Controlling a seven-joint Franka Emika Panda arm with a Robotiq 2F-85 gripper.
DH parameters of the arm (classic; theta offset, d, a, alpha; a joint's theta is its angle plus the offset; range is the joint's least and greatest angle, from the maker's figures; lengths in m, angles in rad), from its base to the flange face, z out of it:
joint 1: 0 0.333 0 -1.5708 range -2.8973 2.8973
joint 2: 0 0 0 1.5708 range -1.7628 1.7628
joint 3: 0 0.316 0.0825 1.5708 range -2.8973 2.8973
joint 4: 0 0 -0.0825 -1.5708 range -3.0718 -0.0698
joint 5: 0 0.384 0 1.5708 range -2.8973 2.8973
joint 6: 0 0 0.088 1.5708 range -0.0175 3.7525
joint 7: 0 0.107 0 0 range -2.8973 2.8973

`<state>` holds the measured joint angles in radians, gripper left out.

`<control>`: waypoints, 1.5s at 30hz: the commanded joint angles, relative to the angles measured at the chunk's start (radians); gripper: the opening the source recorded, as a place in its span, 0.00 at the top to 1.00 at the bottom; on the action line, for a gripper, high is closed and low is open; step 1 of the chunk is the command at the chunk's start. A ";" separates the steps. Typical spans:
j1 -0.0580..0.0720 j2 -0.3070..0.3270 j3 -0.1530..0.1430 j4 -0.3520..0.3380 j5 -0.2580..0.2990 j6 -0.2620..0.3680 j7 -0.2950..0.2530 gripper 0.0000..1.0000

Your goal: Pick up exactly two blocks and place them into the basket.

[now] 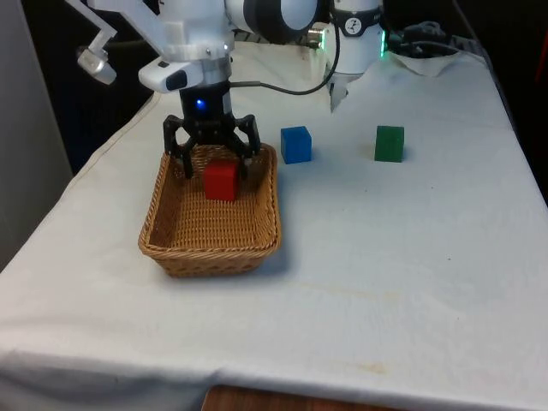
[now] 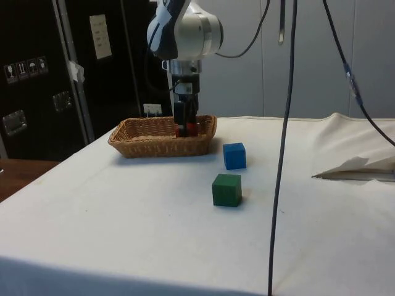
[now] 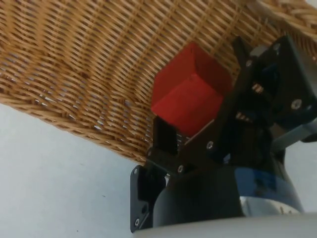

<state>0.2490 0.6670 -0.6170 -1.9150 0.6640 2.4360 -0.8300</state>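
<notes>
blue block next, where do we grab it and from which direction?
Come straight down on the blue block and close the jaws on two opposite vertical faces. It sits flat and upright on the table, top free. The basket and the green block stand apart from it, so any face pair likely fits.

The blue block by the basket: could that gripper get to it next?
Probably yes. The blue block stands alone on the cloth beside the basket, nothing over it; but the gripper sits around the red block first.
</notes>
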 commanded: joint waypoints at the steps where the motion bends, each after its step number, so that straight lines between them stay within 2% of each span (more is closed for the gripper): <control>1: -0.007 0.003 0.006 0.005 0.008 0.002 -0.008 0.00; 2: 0.000 0.000 0.000 0.000 0.000 0.000 0.000 0.00; 3: -0.007 0.003 0.006 0.005 0.008 0.002 -0.008 0.00; 5: -0.007 0.002 0.005 0.004 0.008 0.001 -0.008 0.00; 7: 0.009 -0.020 -0.010 -0.008 -0.003 0.000 0.003 0.00; 9: 0.013 -0.027 -0.014 -0.012 -0.005 0.000 0.005 0.00; 10: 0.005 -0.016 -0.007 -0.001 0.001 -0.002 0.000 0.00; 11: 0.021 -0.044 -0.019 -0.023 -0.009 0.000 0.009 0.00; 17: 0.039 -0.117 -0.020 -0.073 -0.028 0.011 0.025 0.00; 18: 0.026 -0.112 -0.010 -0.064 -0.020 0.001 0.014 0.00; 19: 0.041 -0.128 -0.020 -0.080 -0.031 0.012 0.027 0.00; 27: 0.064 -0.231 -0.022 -0.151 -0.057 0.027 0.045 0.00; 28: 0.049 -0.226 -0.010 -0.143 -0.044 0.016 0.031 0.00; 29: 0.066 -0.243 -0.022 -0.160 -0.061 0.029 0.048 0.00; 36: 0.078 -0.338 -0.021 -0.217 -0.103 0.037 0.082 0.00; 37: 0.064 -0.324 -0.010 -0.203 -0.085 0.023 0.064 0.00; 38: 0.080 -0.349 -0.021 -0.224 -0.109 0.036 0.085 0.00; 45: 0.091 -0.447 -0.014 -0.281 -0.180 0.039 0.138 0.00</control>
<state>0.3270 0.2250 -0.6230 -2.1850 0.5050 2.4590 -0.7140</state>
